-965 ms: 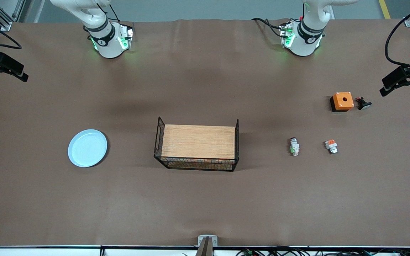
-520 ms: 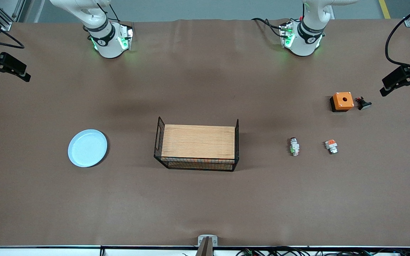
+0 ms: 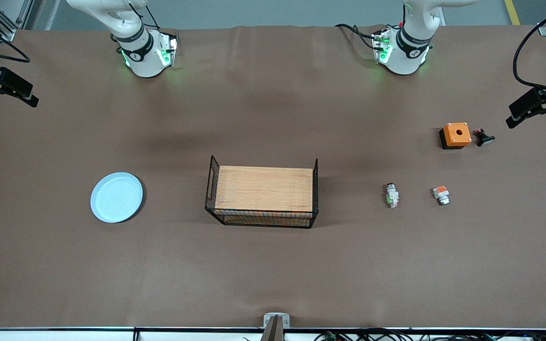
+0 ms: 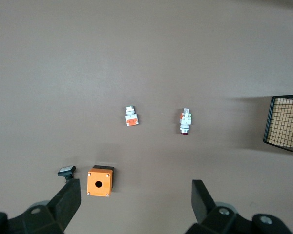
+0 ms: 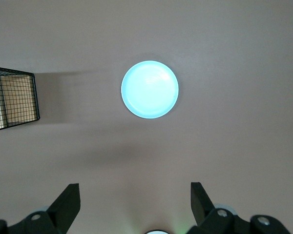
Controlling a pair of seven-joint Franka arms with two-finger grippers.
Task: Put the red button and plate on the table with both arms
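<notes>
Plate point(image 3: 116, 197) lies bare on the table point(image 3: 273, 274) at nine o'clock of the wire basket point(image 3: 262, 196); the red button point(image 3: 392, 195) lies at three o'clock of it, beside an orange-blocked part point(image 3: 441, 194); the basket shows its wooden top and wire sides. Right gripper point(image 5: 132, 204) hangs released behind the plate, left gripper point(image 4: 134, 202) released above the parts; each should probably descend centred, the left avoiding the lookalike.

A plain brown matte sheet, faintly creased, covers the wide counter point(image 3: 273, 265) under even overhead light, with grey floor point(image 3: 263, 12) and a yellow line above its upper edge and black cables point(image 3: 363, 335) along the lower one.
</notes>
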